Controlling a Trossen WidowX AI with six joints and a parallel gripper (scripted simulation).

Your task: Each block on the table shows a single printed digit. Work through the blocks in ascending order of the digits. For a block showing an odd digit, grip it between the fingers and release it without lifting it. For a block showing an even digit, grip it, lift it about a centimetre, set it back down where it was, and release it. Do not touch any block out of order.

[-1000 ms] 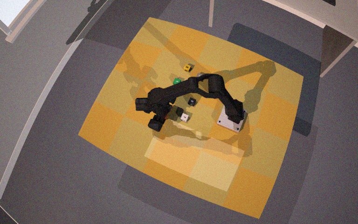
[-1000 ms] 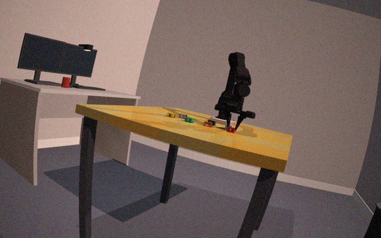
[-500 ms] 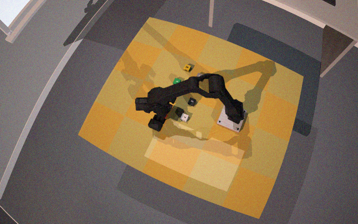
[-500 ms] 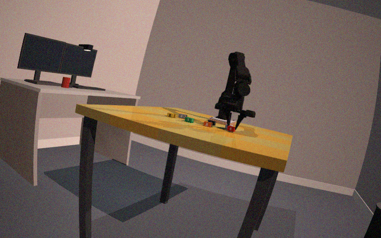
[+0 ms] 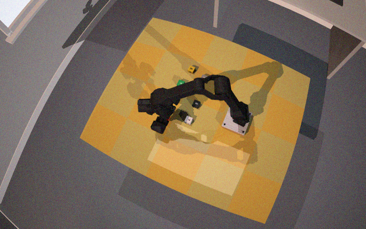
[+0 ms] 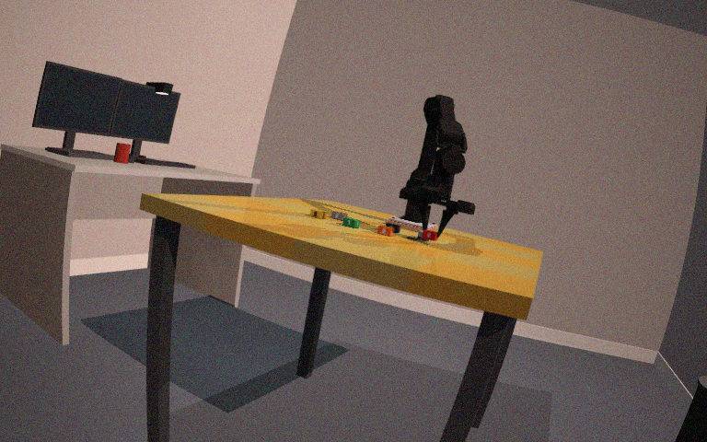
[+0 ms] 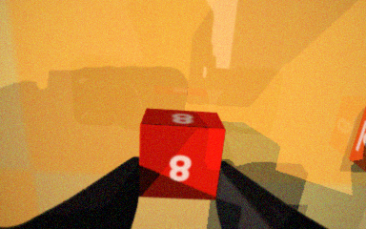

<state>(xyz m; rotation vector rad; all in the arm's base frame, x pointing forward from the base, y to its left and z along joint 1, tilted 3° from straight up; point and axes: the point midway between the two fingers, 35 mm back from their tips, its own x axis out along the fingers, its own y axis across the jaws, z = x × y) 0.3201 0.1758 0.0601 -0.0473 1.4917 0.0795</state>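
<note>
Red block 8 [image 5: 168, 119] [image 6: 429, 235] [image 7: 181, 149] sits snug between my gripper's [image 5: 167, 119] [image 6: 431, 232] [image 7: 180, 163] two fingers, just above the table [image 5: 210, 172] [image 6: 333, 255] [image 7: 110, 38]; eight is even, so I think it needs a tiny lift.

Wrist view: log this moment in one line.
tool shut on red block | digit 8, even | orange block at right edge, partly cut off

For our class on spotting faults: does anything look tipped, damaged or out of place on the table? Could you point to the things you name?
Nothing stands out. The red block [image 6: 429, 235] [image 7: 180, 159] sits squarely between the gripper's [image 6: 431, 234] [image 7: 180, 164] fingers, its 8 upright, and I see no spill or damage.
</note>
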